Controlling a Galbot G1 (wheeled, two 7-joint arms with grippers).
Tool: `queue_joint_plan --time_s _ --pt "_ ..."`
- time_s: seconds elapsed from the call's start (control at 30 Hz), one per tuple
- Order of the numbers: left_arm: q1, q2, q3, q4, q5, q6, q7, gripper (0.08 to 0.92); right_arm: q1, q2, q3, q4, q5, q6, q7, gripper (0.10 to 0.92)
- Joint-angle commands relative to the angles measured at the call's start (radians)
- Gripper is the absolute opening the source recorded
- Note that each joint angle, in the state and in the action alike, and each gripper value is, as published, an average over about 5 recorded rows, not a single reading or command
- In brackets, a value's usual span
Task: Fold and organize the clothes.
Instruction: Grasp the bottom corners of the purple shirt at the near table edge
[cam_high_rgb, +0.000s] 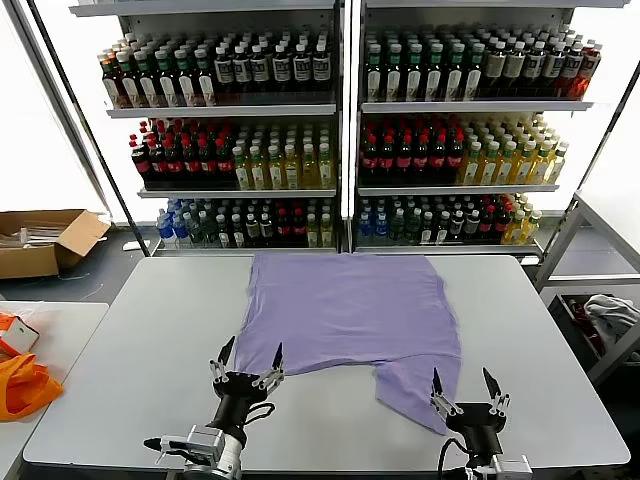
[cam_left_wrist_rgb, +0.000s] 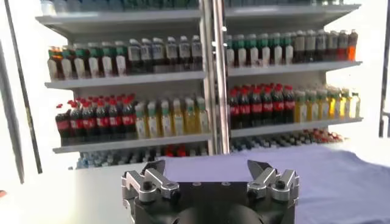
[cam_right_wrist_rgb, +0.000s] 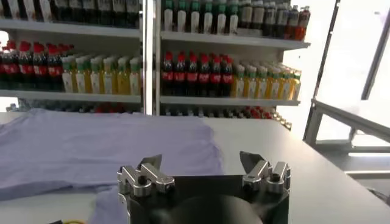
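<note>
A lavender-purple T-shirt (cam_high_rgb: 350, 315) lies spread plain side up across the centre of a grey table (cam_high_rgb: 130, 370), one sleeve trailing toward the lower right of the frame. At the bottom edge, the left gripper (cam_high_rgb: 246, 360) hovers just off the shirt's lower-left hem, jaws spread wide and empty. The right gripper (cam_high_rgb: 468, 385) stands beside the trailing sleeve, likewise wide open and holding nothing. Shelves of bottled drinks (cam_high_rgb: 330, 140) fill the upper frame; an orange bag (cam_high_rgb: 22, 385) sits at far left.

Shop: stocked drink shelves (cam_high_rgb: 340, 140)
</note>
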Motion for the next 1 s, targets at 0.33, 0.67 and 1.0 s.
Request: queue_joint_plan --time_s 0.33,0.67,1.0 --pt "-0.094 0.066 -0.058 0.145 -0.114 0.132 0.040 0.823 0.019 0.035 -0.063 -0.044 0.017 -0.084 0.065 0.823" --pt "-0.134 0.078 -0.082 0.203 -0.142 0.118 0.040 0.823 0.045 0.063 -0.075 -0.054 0.001 -0.115 0.067 0.823" --pt "-0.147 0.090 -0.082 0.223 -0.181 0.128 0.035 0.823 0.049 0.068 -0.084 -0.078 -0.007 -0.111 0.060 0.823"
